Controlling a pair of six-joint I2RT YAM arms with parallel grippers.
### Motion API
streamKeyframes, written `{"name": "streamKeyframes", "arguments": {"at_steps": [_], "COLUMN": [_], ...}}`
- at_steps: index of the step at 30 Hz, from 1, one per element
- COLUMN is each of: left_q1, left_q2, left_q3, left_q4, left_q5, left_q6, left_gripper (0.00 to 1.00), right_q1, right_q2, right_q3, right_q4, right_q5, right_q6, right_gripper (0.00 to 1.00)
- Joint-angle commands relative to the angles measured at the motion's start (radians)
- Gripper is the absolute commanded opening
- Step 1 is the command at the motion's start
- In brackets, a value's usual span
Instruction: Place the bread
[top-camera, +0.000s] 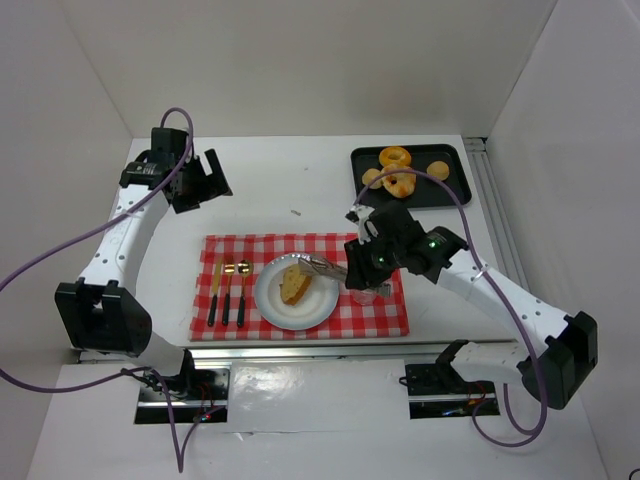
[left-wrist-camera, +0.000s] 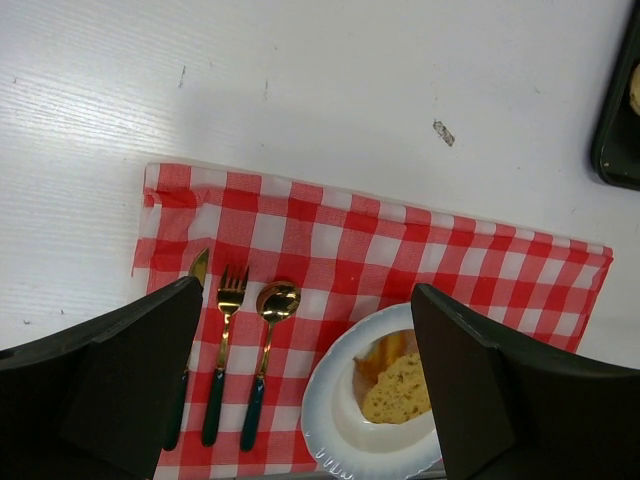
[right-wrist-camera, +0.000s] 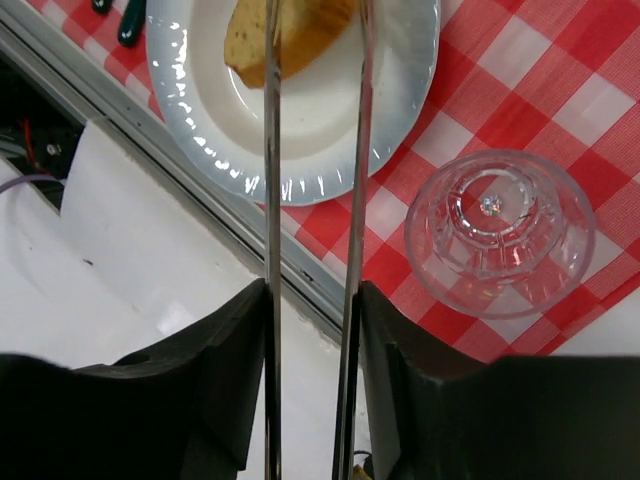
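Toasted bread (top-camera: 295, 285) lies on the white plate (top-camera: 266, 302) on the red checked cloth (top-camera: 300, 246). It also shows in the right wrist view (right-wrist-camera: 290, 30) and the left wrist view (left-wrist-camera: 400, 385). My right gripper (top-camera: 362, 268) is shut on metal tongs (right-wrist-camera: 355, 150), whose two arms reach out over the plate (right-wrist-camera: 200, 120) and straddle the bread; the tong tips are out of the wrist view. My left gripper (top-camera: 205, 180) is open and empty, raised above the back left of the table, well away from the plate (left-wrist-camera: 325, 410).
A clear glass (top-camera: 365, 293) stands on the cloth just right of the plate, close under my right gripper. Knife, fork and spoon (top-camera: 228, 290) lie left of the plate. A black tray (top-camera: 452, 192) with doughnuts and a bun sits at the back right.
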Motion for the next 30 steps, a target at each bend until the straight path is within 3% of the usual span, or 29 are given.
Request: {"name": "streamKeyframes", "arguments": {"at_steps": [1, 3, 11, 16, 19, 24, 30], "left_q1": [0.006, 0.006, 0.006, 0.006, 0.006, -0.003, -0.021], "left_q2": [-0.010, -0.010, -0.010, -0.001, -0.001, -0.001, -0.001], "left_q3": [-0.005, -0.005, -0.005, -0.005, -0.005, -0.026, -0.036], "left_q4": [0.014, 0.014, 0.024, 0.024, 0.024, 0.048, 0.048], "left_q5": [0.030, 0.030, 0.042, 0.056, 0.084, 0.105, 0.078], "left_q6": [-0.010, -0.001, -0.001, -0.001, 0.011, 0.021, 0.030], "left_gripper": [0.99, 0.99, 0.99, 0.99, 0.97, 0.96, 0.96], "right_q1": [0.008, 0.008, -0.042, -0.242, -0.369, -0.602, -0.682], "right_q2": [-0.009, 0.012, 0.013, 0.078, 0.089, 0.264, 0.462], "right_q3": [0.088, 0.098, 0.178, 0.226, 0.166, 0.174, 0.290], "right_q4": [-0.021, -0.021, 0.013, 0.059, 0.198, 0.355, 0.355], "right_q5": [0.023, 0.035, 0.225, 0.463, 0.463, 0.429, 0.442], "right_q6": [-0.009, -0.018, -0.006, 0.097, 0.115, 0.149, 0.117], "right_gripper": [0.47, 0.53, 0.53, 0.52, 0.54, 0.55, 0.59]}}
